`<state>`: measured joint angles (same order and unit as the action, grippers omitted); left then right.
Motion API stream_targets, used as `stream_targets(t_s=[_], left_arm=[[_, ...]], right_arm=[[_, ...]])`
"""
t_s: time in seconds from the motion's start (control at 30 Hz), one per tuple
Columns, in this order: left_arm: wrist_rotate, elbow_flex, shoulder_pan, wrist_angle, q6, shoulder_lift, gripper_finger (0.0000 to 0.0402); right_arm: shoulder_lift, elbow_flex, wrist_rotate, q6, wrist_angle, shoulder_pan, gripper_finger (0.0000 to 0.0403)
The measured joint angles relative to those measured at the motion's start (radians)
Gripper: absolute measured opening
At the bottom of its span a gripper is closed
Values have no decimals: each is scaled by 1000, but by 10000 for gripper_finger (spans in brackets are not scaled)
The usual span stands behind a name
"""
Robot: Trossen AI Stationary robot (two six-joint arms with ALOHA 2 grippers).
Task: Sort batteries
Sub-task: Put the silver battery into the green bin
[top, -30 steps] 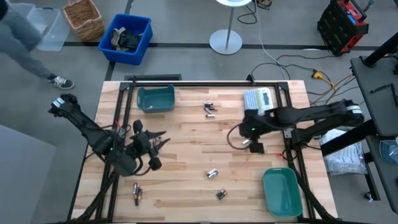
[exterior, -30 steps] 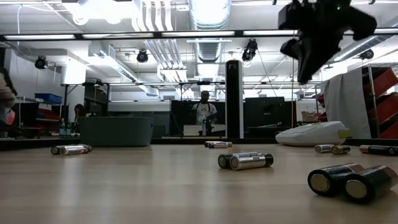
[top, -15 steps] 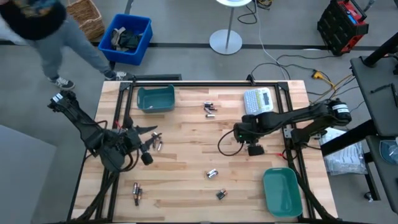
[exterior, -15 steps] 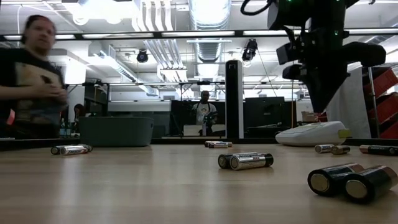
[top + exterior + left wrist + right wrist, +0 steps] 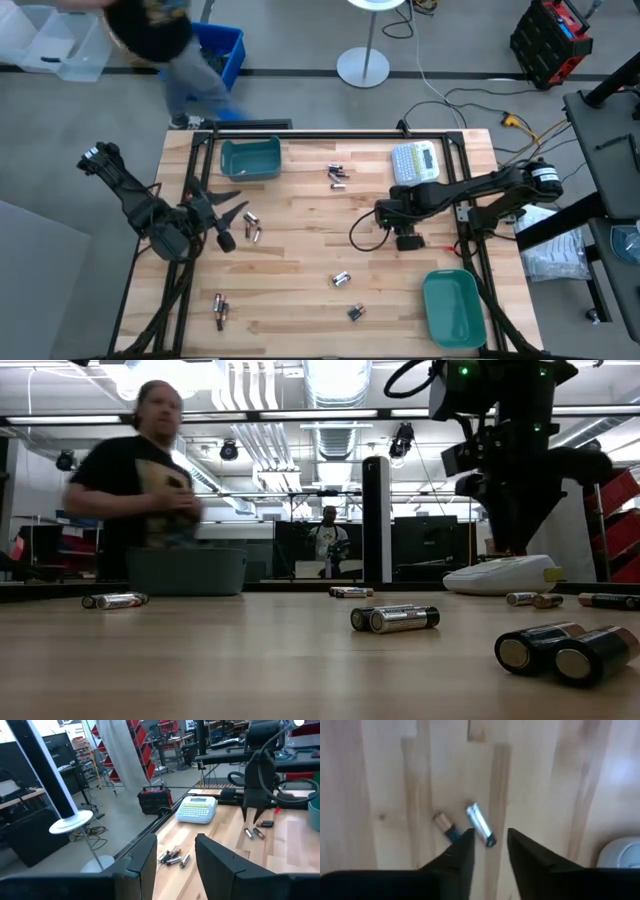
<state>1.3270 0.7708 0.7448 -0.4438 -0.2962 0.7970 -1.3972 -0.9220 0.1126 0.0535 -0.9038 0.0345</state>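
Small silvery and dark batteries lie on their sides in scattered groups on the wooden table (image 5: 300, 250). My right gripper (image 5: 490, 851) is open and points down, just above two batteries, a silvery one (image 5: 480, 824) and a coppery-dark one (image 5: 445, 826). It touches neither. My left gripper (image 5: 232, 207) is open at the table's left, level with the table and pointing right. A group of batteries (image 5: 252, 226) lies just beyond its fingertips. More batteries lie at the far middle (image 5: 338, 176), at the near middle (image 5: 341, 279) (image 5: 354, 313) and at the near left (image 5: 221, 309).
A teal bin (image 5: 250, 158) stands at the far left and another (image 5: 452, 305) at the near right. A grey-white label maker (image 5: 416, 160) lies at the far right, behind my right arm. A person (image 5: 150, 470) stands beyond the far edge, near the left bin.
My right gripper has moved a little toward the table's left, tipped to point straight down and come lower. My left gripper has drawn back toward the table's left and far side, uncovering the group of batteries beside it. A person has walked along the far edge.
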Motion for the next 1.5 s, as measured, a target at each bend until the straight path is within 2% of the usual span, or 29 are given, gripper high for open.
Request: stream_targets(t_s=[0.17, 0.3, 0.77, 1.5], left_arm=[[0, -2, 0, -9, 0, -14, 115], [0, -2, 0, -10, 16, -13, 115], [0, -2, 0, -10, 26, -10, 115], [0, -2, 0, -11, 27, -7, 115]], right_arm=[[-15, 8, 11, 48, 29, 0, 180], [-27, 27, 11, 42, 34, 0, 197], [-33, 125, 11, 27, 155, 0, 190], [-44, 155, 19, 75, 233, 0, 189]])
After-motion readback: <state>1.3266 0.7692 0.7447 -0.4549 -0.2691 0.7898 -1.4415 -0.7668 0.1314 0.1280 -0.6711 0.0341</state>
